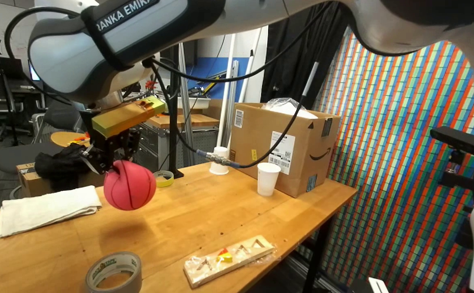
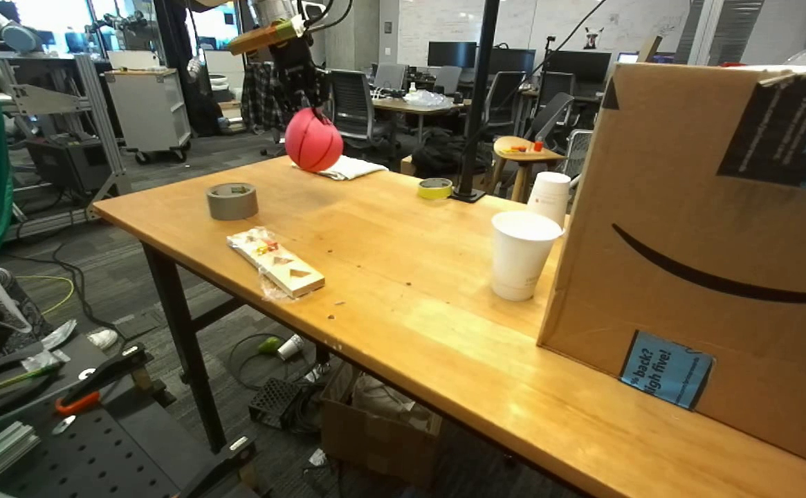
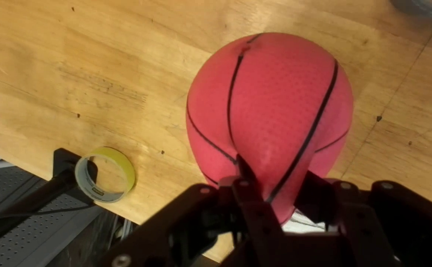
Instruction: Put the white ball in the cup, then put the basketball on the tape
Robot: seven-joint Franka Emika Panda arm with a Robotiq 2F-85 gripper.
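One tape (image 2: 232, 207), whole only in an exterior view

In an exterior view the pinkish-red, dark-seamed basketball (image 1: 130, 187) is hanging aloft, the grey tape (image 1: 114, 266) lying flat at its six o'clock, the white cup (image 1: 268, 180) standing upright at its three.
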